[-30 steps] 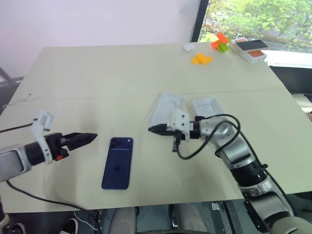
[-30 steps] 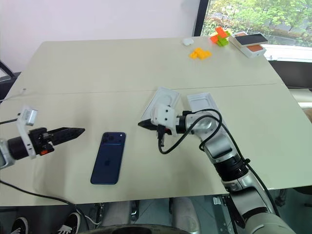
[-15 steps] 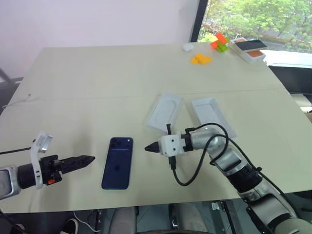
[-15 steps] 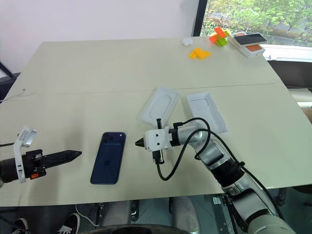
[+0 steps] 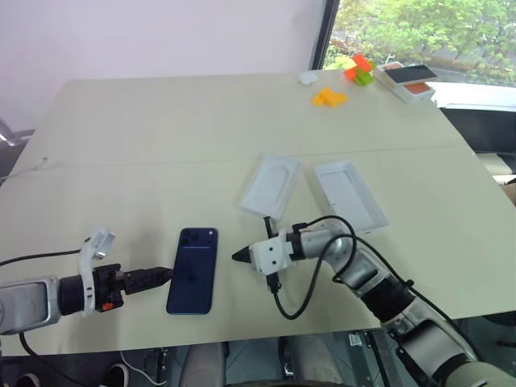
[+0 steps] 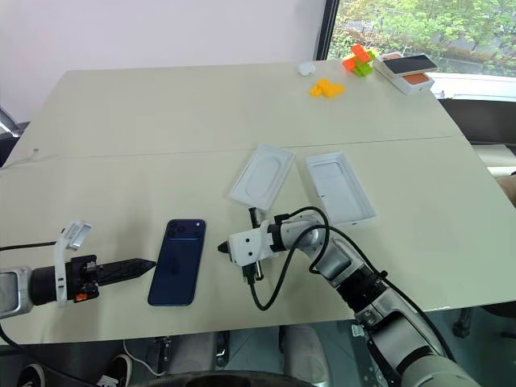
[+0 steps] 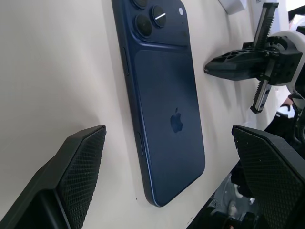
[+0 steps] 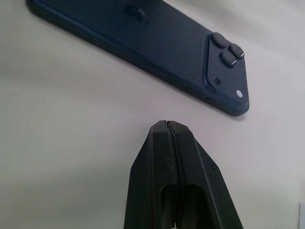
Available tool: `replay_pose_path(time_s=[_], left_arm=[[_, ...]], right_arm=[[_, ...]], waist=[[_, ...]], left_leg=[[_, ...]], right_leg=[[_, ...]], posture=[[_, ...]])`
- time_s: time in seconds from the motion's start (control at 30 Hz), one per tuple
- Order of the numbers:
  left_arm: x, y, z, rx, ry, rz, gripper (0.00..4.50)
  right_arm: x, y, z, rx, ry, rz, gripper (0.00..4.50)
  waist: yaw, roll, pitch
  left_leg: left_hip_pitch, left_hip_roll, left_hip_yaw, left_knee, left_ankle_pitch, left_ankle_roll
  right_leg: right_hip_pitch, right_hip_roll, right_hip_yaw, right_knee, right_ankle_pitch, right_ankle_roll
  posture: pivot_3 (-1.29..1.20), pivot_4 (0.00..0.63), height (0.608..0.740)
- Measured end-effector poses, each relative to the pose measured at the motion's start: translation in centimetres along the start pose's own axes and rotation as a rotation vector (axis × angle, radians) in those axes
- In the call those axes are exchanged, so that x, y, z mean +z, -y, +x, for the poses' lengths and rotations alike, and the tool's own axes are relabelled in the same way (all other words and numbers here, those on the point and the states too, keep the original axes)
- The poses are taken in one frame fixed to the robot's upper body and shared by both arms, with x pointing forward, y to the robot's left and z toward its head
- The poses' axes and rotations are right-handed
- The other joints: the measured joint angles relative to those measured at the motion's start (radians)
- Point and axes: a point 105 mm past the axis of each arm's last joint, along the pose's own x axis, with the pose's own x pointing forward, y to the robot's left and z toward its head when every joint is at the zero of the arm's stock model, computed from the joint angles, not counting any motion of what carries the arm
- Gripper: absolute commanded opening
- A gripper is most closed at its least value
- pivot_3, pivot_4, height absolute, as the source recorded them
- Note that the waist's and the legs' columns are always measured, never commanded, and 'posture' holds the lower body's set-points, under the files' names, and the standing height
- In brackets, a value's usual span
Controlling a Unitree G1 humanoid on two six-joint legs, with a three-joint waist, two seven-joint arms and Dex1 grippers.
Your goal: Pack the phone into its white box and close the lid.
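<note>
My left gripper (image 7: 167,191) sits low near the tabletop's (image 5: 161,129) front edge, fingers spread wide and holding nothing, tips just off the phone's (image 5: 193,268) left side. The phone lies back-up and flat near the front edge. My right gripper (image 5: 239,256) points at it from the other side, pinched fully closed and empty, a short gap away. Toward the middle of the tabletop, the white box (image 5: 272,185) and the lid (image 5: 349,193) lie side by side.
</note>
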Motion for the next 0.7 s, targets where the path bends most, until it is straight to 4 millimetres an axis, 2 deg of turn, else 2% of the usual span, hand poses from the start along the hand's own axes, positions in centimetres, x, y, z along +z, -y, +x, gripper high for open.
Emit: replay_pose_path(time_s=[0.33,0.53,0.7], left_arm=[[1.0,0.4,1.2,0.036,0.000,0.065,4.46],[0.5,1.3,2.3,0.058,-0.032,0.109,4.46],[0.5,1.0,2.7,0.100,-0.002,0.093,4.46]], right_arm=[[0.3,0.3,1.8,0.003,0.014,-0.087,0.00],[0.6,0.2,2.6,0.001,0.038,-0.082,0.00],[0.3,0.2,2.9,0.005,0.035,-0.077,0.00]], waist=[[0.000,0.000,0.000],[-0.005,-0.001,-0.001],[-0.017,0.000,-0.001]], left_leg=[[0.004,0.000,0.000,0.000,0.000,-0.001],[0.005,0.000,0.000,0.000,0.000,-0.001],[0.020,0.000,0.000,-0.001,0.000,-0.001]], right_leg=[[0.005,0.000,0.000,0.000,0.001,-0.001],[0.005,0.000,0.000,0.000,0.001,-0.001],[0.019,-0.001,0.000,0.000,0.000,-0.001]], posture=[[0.00,0.150,0.740],[0.00,0.150,0.740],[0.00,0.150,0.740]])
